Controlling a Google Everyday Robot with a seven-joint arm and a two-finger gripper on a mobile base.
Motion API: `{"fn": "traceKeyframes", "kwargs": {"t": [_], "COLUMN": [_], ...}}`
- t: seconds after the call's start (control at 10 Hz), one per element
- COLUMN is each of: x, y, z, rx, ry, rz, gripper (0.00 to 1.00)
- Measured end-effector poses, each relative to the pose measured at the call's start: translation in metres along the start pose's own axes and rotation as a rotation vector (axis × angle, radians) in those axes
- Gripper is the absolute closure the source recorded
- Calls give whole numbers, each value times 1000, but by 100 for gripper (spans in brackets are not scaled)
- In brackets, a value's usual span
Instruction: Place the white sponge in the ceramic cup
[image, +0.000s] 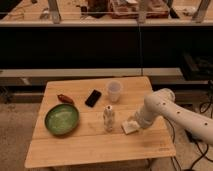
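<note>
Camera view, right of centre: the white robot arm reaches in from the right edge, its gripper (135, 121) low over the light wooden table (100, 150), at the flat off-white square sponge (128, 128); whether it is clamped or released cannot be told. The pale handleless ceramic cup (114, 91) stands upright above and left of the sponge, apart from it. Left of the sponge stands an upright white patterned bottle (108, 118). Farther left lie a black phone (93, 98), a reddish-brown object (65, 98) and a green round bowl (62, 119).

Hand (134, 123) at sponge (128, 128); bare wood (127, 106) to cup (114, 91), bottle (108, 118) beside.
</note>
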Motion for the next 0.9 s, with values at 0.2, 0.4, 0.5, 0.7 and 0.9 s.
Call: {"fn": "traceKeyframes", "kwargs": {"t": [0.2,0.4,0.5,0.7,0.9], "x": [3,16,25,35,40], "y": [-1,-5,-14,-35,-35], "z": [4,1,4,12,27], "rx": [0,2,3,5,-9], "ry": [3,9,14,15,-6], "rz": [6,36,39,44,57], "gripper": [35,35,35,35,35]}}
